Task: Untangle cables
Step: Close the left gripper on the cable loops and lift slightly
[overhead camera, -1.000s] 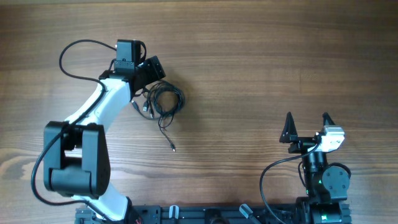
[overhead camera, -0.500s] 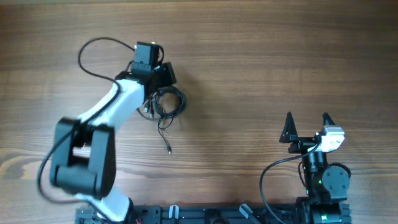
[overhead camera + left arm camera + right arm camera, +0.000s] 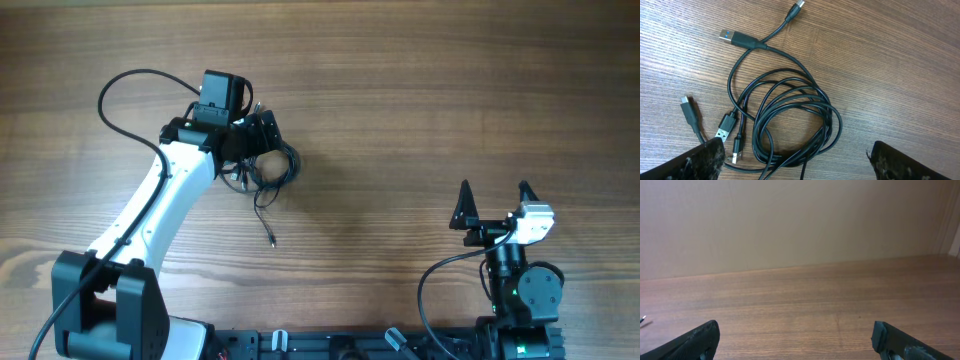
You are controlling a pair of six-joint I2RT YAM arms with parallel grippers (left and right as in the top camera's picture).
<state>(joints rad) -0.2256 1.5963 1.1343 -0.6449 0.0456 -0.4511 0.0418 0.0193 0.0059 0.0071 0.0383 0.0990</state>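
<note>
The cables [image 3: 790, 117] lie as a loose coil of thin black cords on the wooden table, with several small plug ends spread around it, among them a USB plug [image 3: 732, 36]. In the overhead view the coil [image 3: 282, 168] sits left of centre, and one loose end [image 3: 271, 240] trails toward the front. My left gripper [image 3: 262, 138] hovers at the coil's far edge, open. In the left wrist view the left gripper [image 3: 796, 159] has its fingers [image 3: 695, 162] standing wide on either side of the coil's near part, holding nothing. My right gripper [image 3: 495, 205] is open and empty at the right front.
The right wrist view shows bare wood and a beige wall beyond the right gripper [image 3: 796, 334]. The left arm's own thick black wire [image 3: 125, 85] loops out to the far left. The arm bases [image 3: 510, 310] stand along the front edge.
My left arm swung right, then drew back a little over the coil, and its jaws opened wider. The cables shifted only slightly. The right arm stayed still.
</note>
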